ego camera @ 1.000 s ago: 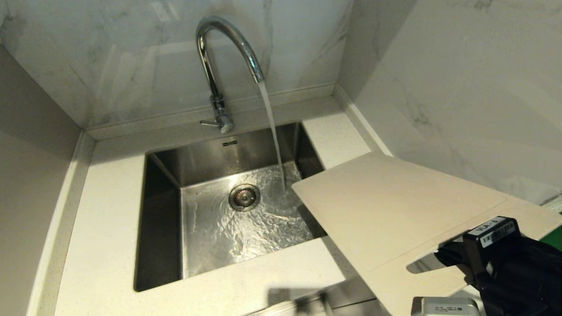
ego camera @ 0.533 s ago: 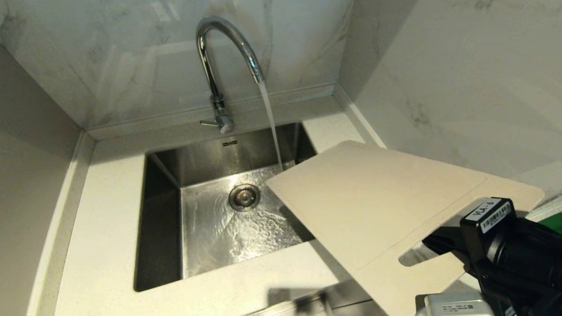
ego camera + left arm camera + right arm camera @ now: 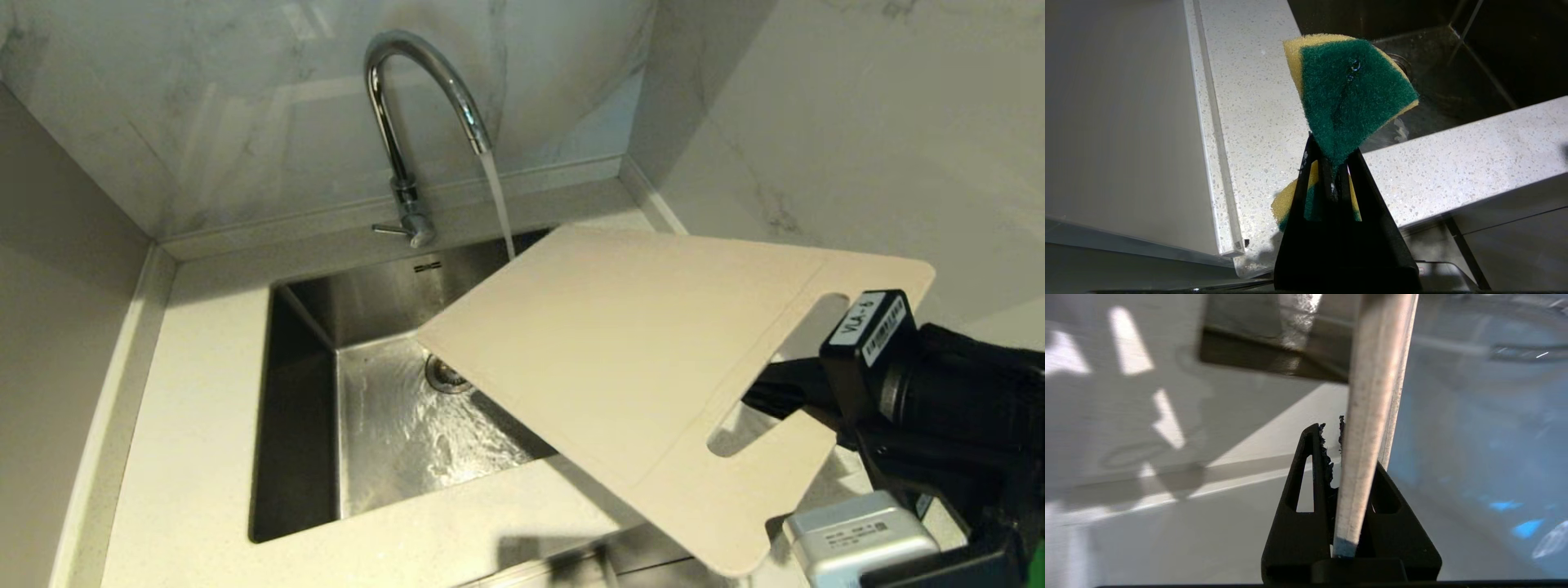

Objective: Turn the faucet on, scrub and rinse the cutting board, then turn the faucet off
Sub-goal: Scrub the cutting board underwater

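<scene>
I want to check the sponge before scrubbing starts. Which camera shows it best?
The left wrist view: the green and yellow sponge fills the middle of it, pinched and folded in the shut left gripper. The head view and the right wrist view show none of it.

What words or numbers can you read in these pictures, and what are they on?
"VLA-6": white sticker on the black right arm near its claw, with a barcode beside it.
Grey box's label, bottom right of the head view: too small to read.
Mark on the sink's back wall: too small to read.
</scene>
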Motion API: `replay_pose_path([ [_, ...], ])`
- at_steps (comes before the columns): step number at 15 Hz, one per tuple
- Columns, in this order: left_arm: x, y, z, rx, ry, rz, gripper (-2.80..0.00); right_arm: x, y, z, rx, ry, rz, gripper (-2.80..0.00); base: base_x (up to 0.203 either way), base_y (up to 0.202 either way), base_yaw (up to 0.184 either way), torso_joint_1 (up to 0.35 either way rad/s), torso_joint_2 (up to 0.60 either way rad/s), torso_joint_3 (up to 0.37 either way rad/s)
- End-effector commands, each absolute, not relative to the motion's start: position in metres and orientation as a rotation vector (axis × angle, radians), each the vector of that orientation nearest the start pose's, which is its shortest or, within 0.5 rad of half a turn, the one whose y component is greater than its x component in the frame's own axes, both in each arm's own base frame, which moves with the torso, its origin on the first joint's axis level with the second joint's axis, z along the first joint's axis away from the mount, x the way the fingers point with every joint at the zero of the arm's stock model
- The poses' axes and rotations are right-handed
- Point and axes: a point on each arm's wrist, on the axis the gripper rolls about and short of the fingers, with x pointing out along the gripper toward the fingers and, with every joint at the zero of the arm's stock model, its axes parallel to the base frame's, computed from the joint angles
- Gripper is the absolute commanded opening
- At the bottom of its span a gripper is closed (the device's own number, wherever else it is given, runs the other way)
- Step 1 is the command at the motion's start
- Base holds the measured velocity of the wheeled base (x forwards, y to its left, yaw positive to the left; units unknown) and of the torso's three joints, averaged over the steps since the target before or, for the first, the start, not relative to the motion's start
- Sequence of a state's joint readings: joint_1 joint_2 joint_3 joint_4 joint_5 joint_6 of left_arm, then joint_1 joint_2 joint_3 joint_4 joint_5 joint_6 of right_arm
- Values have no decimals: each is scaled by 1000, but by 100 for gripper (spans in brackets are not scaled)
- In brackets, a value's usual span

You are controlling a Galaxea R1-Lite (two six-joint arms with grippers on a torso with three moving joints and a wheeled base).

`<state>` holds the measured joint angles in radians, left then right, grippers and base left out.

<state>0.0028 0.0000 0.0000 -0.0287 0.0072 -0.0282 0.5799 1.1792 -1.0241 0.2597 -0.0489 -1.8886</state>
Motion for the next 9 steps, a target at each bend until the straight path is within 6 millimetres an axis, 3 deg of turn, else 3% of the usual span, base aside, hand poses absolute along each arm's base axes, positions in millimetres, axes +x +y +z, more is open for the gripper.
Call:
replay_pose_path([
  [1,-23,0,78,-29,-26,10,-280,157,101,285,-1956,-270,820,-280,0,0,0,0,0,0],
  [4,-23,0,78,-29,-27,10,-280,177,117,281,-1945,-384,943,-280,0,0,0,0,0,0],
  [9,-23,0,78,-29,-28,10,-280,201,133,285,-2028,-445,976,-280,0,0,0,0,0,0],
])
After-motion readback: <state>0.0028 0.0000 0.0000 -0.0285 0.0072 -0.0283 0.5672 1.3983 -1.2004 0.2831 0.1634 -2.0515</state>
